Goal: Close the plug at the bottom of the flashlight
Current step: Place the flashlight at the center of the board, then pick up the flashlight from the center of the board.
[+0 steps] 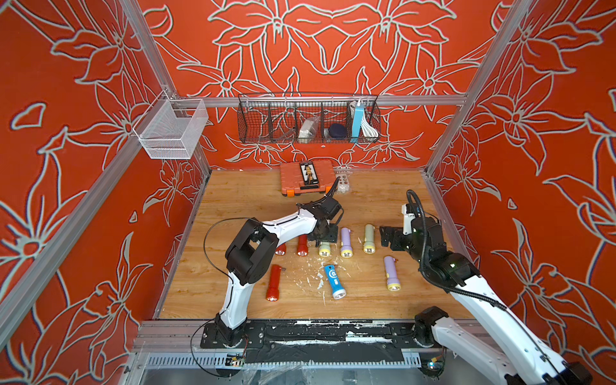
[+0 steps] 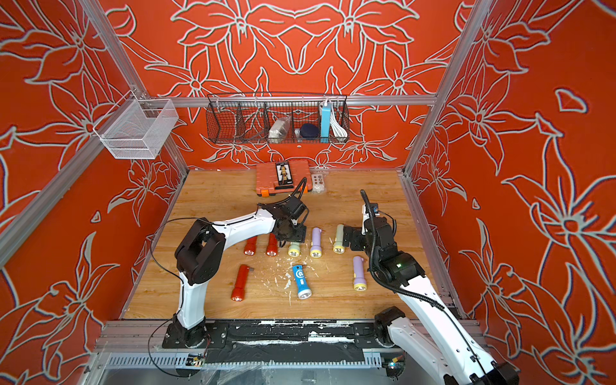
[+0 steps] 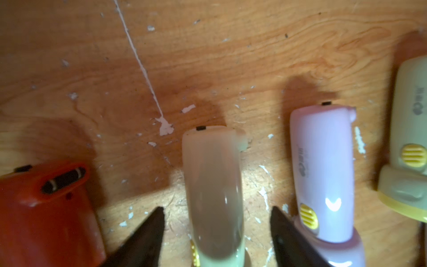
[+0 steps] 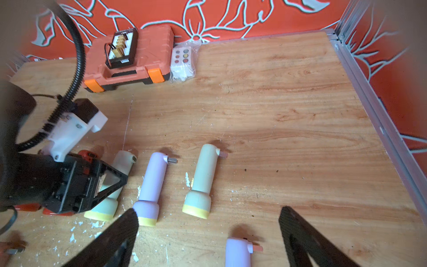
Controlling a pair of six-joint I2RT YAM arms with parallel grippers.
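The table (image 1: pixel 383 200) lay bare from the flashlight row to the orange toolbox (image 1: pixel 306 178) and out to its right edge. The right gripper (image 4: pixel 209 209) hung spread on nothing beside the row's right end. The left gripper (image 3: pixel 217 209) stood spread astride the pale green flashlight (image 3: pixel 211 180), a gap each side, with a red flashlight (image 3: pixel 46 208) and a lilac flashlight (image 3: pixel 323 173) close outside.

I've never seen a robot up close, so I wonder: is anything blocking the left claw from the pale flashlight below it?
Nothing visible does. The cream flashlight lies right between the open fingers of the left gripper, with wooden table showing on each side. The red flashlight and the lilac flashlight lie outside the fingers.
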